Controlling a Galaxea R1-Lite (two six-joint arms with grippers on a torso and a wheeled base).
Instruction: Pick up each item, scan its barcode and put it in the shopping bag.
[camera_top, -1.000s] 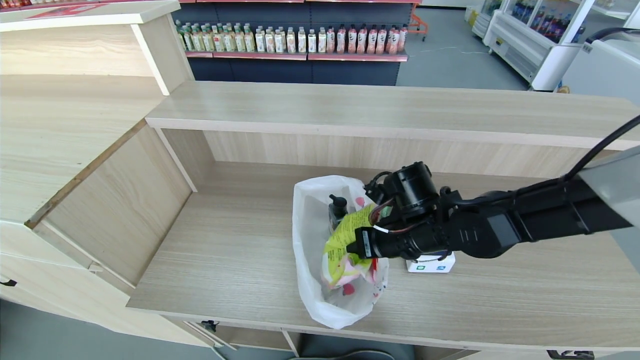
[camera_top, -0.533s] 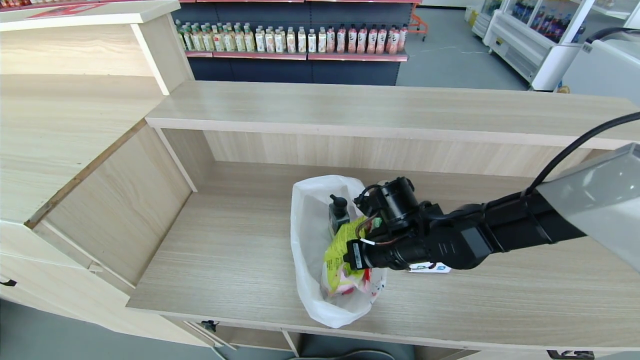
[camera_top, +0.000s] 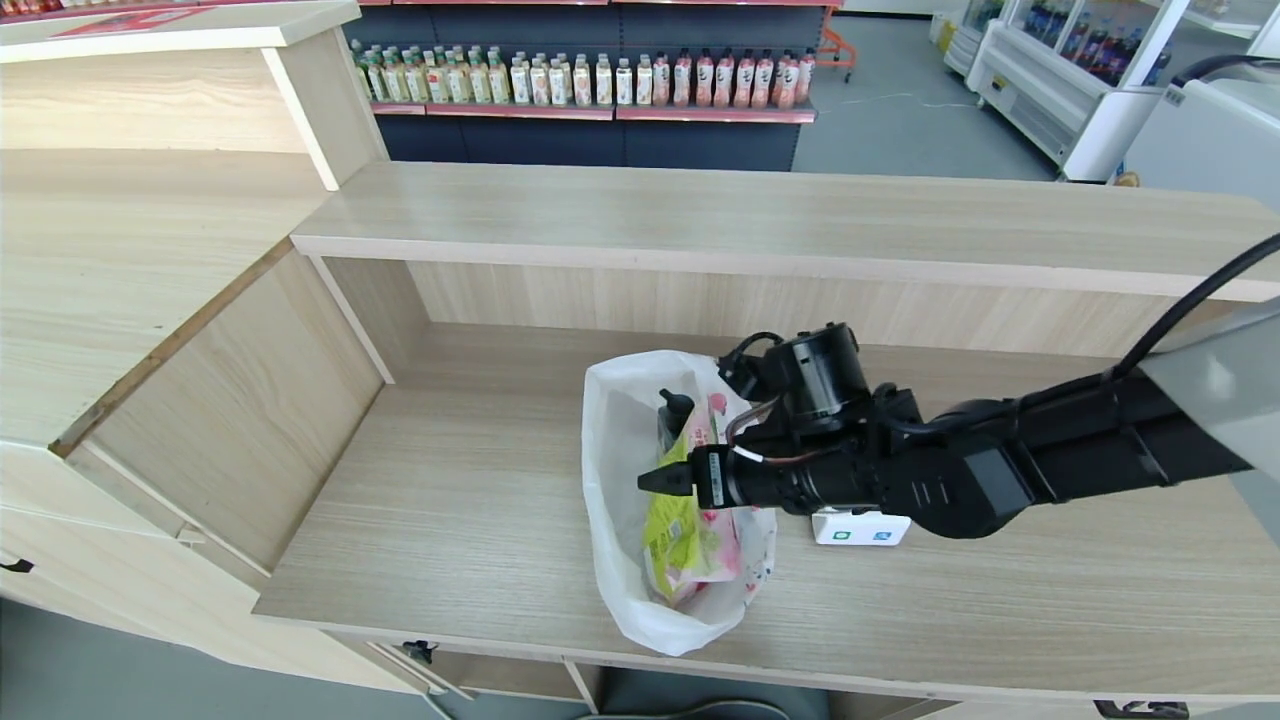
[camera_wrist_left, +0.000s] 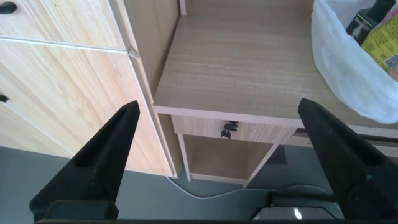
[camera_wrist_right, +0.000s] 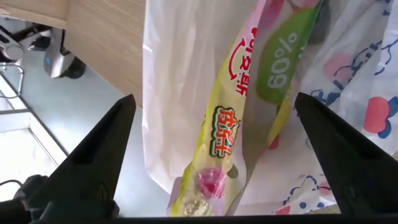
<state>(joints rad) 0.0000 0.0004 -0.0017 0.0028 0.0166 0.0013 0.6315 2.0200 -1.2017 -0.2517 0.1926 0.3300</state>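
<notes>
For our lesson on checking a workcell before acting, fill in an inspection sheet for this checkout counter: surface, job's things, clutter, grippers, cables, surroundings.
Surface: pale wood counter under a raised ledge.
Job's things: white shopping bag stands open; yellow-green snack packet and dark pump bottle are inside it; white box, likely the scanner, sits beside the bag.
Clutter: nothing seen.
Grippers: right gripper open above the packet, not gripping it; left gripper open, out past the counter's front edge.
Cables: wire loop at the right wrist; thick black cable above that arm.
Surroundings: shelf of bottles; freezers.
</notes>
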